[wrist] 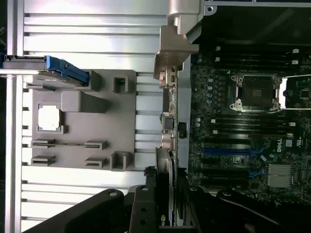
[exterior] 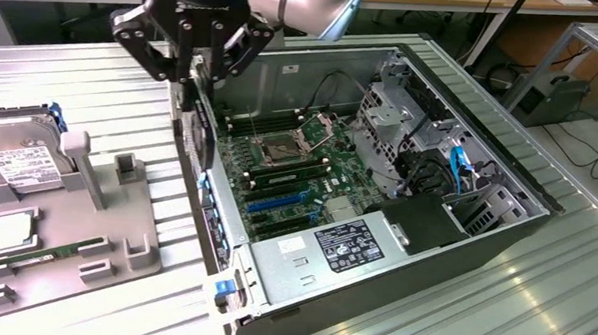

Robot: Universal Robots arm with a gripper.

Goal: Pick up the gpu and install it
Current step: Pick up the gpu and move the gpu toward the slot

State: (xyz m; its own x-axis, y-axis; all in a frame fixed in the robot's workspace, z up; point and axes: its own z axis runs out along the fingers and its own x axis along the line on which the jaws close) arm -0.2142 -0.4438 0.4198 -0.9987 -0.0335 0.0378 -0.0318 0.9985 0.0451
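Looking at the exterior view, your gripper [exterior: 196,73] is clamped on the gpu [exterior: 198,129], which hangs edge-on over the computer case [exterior: 417,282] wall, around 9 o'clock from the motherboard [exterior: 298,175]. I'd turn the card in line with the blue slots [exterior: 275,203], with its bracket end toward that wall. At 8 o'clock from the case, the grey tray [exterior: 115,230] holds a hard drive [exterior: 15,155], a CPU chip [exterior: 10,232] and a memory stick [exterior: 56,255]. In the wrist view, the gpu [wrist: 167,191] is pinched between the fingers [wrist: 142,209], right beside the board's edge. The case holds the motherboard and a power supply [exterior: 341,245].
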